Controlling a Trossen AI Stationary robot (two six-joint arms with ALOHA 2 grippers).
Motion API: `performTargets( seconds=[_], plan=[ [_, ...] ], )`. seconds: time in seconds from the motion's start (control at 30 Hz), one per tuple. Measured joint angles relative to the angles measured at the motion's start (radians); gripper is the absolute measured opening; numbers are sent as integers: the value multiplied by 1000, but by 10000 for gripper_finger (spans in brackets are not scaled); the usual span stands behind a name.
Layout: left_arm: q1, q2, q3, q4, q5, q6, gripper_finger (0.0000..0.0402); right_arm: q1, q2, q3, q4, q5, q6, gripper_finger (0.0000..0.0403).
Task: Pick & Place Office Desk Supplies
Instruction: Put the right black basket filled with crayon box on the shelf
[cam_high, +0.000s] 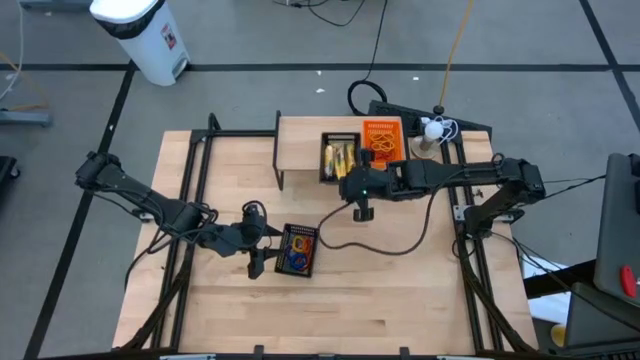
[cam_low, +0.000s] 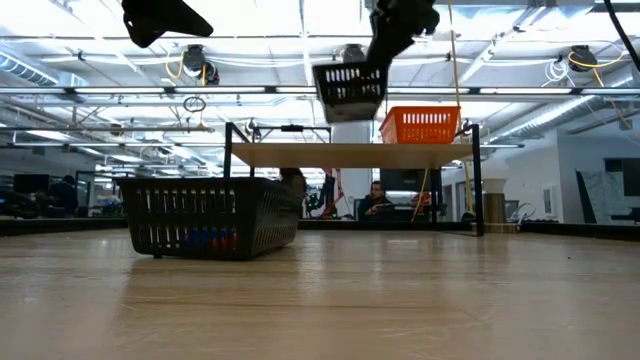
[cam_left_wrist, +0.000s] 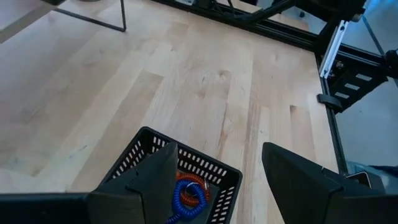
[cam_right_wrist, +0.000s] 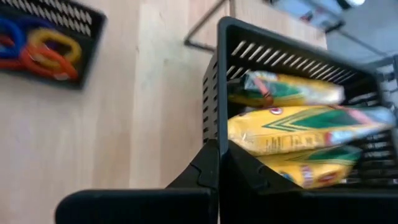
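A black mesh basket (cam_high: 299, 250) stands on the table and holds red, orange and blue coiled loops (cam_left_wrist: 189, 194). My left gripper (cam_left_wrist: 217, 186) hovers open just left of and above it, touching nothing. A second black basket (cam_low: 350, 88) with yellow oblong packs (cam_right_wrist: 298, 134) hangs in the air above the wooden shelf (cam_low: 350, 153). My right gripper (cam_high: 358, 190) is shut on this basket. An orange basket (cam_high: 382, 140) stands on the shelf. My right gripper pinches the raised basket's side wall at its upper rim (cam_right_wrist: 211, 134), one finger inside and one outside. The fingers slant down from the table's right and near side. The basket hangs clear of table and shelf, slightly tilted, with the packs inside.
The shelf's black metal legs (cam_high: 279, 165) stand on the table's far half. A cable (cam_high: 400, 245) hangs from my right arm above the middle of the table. Metal frame rails (cam_high: 190, 180) run along the table's left and right sides. Bare wood lies toward the near edge.
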Motion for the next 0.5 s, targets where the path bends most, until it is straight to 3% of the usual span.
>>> performTargets(
  seconds=[0.37, 0.5],
  plan=[
    [0, 0, 0, 0, -3, -44, 237, -107, 1, 0, 27, -34, -52, 2],
    [0, 7, 0, 4, -3, -50, 237, -138, 1, 0, 27, -104, -65, 2]
  ],
)
